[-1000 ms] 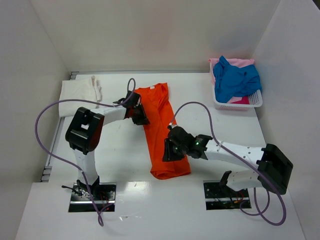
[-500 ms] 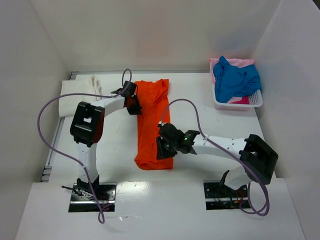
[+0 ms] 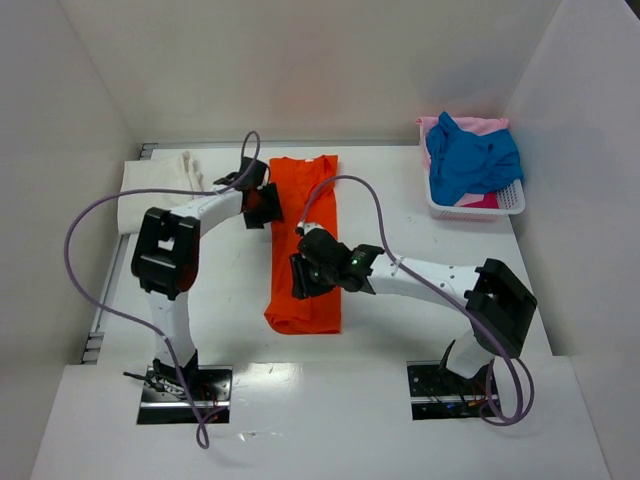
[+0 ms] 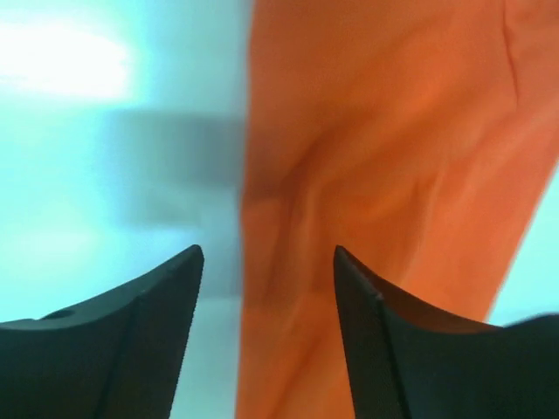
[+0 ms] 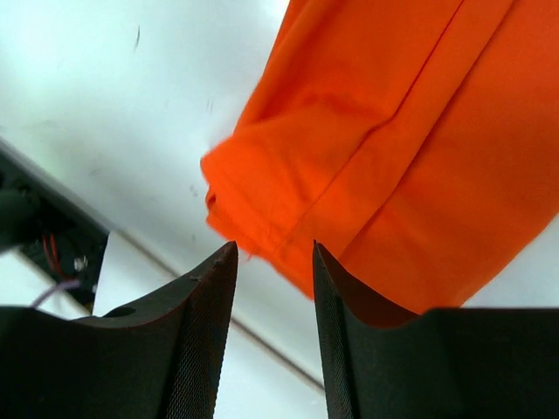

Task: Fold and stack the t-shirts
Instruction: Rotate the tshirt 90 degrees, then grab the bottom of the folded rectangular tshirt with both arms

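Observation:
The orange t-shirt (image 3: pixel 305 312) lies on the table as a long narrow strip, folded lengthwise, running from back to front. My left gripper (image 3: pixel 265 208) is at the left edge of its upper part, open; in the left wrist view the left gripper (image 4: pixel 267 253) has the cloth edge (image 4: pixel 393 131) beneath its spread fingers, nothing pinched. My right gripper (image 3: pixel 303 280) hovers over the strip's lower half, open. Seen from the right wrist, the right gripper (image 5: pixel 273 248) has the orange hem (image 5: pixel 419 131) beyond its empty fingertips. A cream-white t-shirt (image 3: pixel 155 190) lies folded at the back left.
A white plastic basket (image 3: pixel 510 200) stands at the back right, holding a crumpled blue t-shirt (image 3: pixel 470 160) and a pink t-shirt (image 3: pixel 480 125). White walls close in the table on three sides. The right arm's purple cable (image 3: pixel 345 182) arcs over the orange strip.
The orange t-shirt was dragged left and straightened from a slant into an upright strip. My left gripper has opened and let go of it. The right arm moved left and farther back.

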`<state>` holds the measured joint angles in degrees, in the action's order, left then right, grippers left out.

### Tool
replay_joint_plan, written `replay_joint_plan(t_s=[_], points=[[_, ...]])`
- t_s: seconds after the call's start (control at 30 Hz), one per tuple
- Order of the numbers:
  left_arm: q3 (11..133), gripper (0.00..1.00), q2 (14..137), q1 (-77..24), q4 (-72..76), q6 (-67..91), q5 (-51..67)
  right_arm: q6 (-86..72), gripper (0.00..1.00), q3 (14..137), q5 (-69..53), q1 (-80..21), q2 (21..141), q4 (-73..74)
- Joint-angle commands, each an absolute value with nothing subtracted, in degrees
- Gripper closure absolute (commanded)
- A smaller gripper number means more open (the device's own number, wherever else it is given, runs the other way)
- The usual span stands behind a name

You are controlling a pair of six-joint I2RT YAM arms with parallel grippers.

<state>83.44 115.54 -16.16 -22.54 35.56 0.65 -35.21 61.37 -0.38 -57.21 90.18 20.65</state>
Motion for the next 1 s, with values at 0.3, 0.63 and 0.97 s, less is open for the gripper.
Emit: replay_joint_plan(t_s=[0.3, 0.63, 0.97], points=[[56.4, 0.15, 74.9, -14.5, -20.1, 39.9, 7.7, -31.0, 0.87, 76.0, 12.6, -50.7, 97.7, 17.9], [40.1, 0.27, 61.3, -16.9, -21.3, 44.5, 11.6, -27.4, 0.87, 88.7, 10.5, -49.0, 110.6, 15.7], [38.4, 0.27, 68.6, -20.0, -19.1, 41.8, 18.5, -25.5, 0.89, 97.7, 10.7, -49.0, 121.3, 18.4]])
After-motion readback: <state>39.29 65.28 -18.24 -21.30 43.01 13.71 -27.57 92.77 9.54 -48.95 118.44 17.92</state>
